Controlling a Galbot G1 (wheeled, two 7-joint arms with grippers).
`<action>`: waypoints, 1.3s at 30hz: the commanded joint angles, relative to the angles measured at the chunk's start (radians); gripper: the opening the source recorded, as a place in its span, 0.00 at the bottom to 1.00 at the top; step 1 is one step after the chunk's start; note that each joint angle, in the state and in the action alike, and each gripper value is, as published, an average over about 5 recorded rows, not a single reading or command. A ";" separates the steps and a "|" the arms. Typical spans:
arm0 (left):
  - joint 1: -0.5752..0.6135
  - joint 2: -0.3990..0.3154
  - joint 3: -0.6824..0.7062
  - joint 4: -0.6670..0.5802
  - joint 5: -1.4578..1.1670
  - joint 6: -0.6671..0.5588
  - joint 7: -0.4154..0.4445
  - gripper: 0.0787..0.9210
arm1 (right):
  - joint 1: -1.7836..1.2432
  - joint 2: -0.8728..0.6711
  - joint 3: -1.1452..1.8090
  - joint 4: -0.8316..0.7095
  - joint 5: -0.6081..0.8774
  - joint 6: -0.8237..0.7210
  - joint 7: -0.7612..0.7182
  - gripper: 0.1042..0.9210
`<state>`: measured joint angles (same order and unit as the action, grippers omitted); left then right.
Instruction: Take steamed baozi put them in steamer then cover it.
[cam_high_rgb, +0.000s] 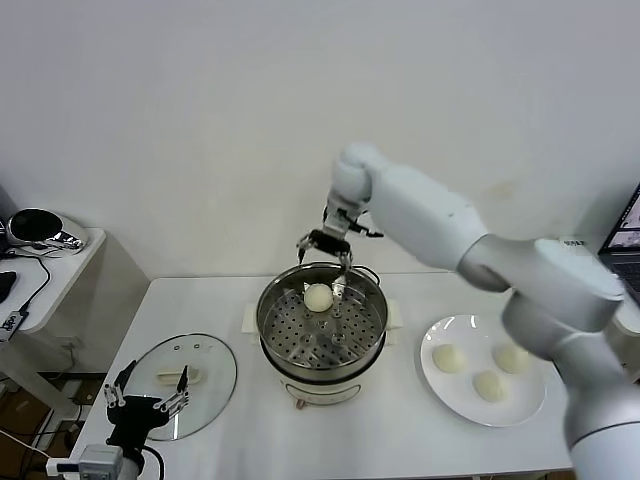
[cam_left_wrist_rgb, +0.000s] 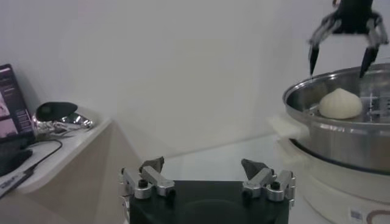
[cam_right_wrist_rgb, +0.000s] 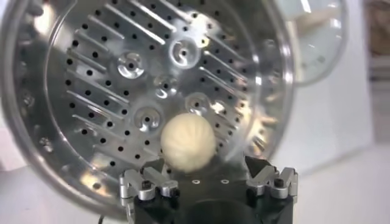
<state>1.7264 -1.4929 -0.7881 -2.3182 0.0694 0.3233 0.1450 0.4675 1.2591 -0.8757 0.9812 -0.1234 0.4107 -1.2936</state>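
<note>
Over the steamer's (cam_high_rgb: 322, 330) far rim, right gripper (cam_high_rgb: 327, 254) jaws wide, empty; released baozi (cam_high_rgb: 318, 297) sits near wall, may crowd later buns.

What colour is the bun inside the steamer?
Cream-white, with faint pleats; the baozi shows best in the right wrist view.

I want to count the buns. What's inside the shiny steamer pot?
One baozi sits on the perforated tray inside the steamer. Nothing else lies on the tray; whatever is beneath it is hidden.
</note>
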 joint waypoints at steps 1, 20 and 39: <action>-0.014 0.007 0.008 0.012 0.000 0.013 0.001 0.88 | 0.207 -0.359 -0.138 0.346 0.236 -0.605 0.039 0.88; 0.000 0.014 0.028 0.044 0.002 0.022 0.001 0.88 | -0.297 -0.751 0.133 0.608 0.074 -0.928 0.003 0.88; 0.010 0.004 0.031 0.070 0.016 0.022 -0.002 0.88 | -0.621 -0.648 0.291 0.487 -0.081 -0.879 0.090 0.88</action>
<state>1.7334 -1.4886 -0.7556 -2.2552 0.0831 0.3451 0.1430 -0.0149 0.6016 -0.6474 1.5004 -0.1478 -0.4584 -1.2392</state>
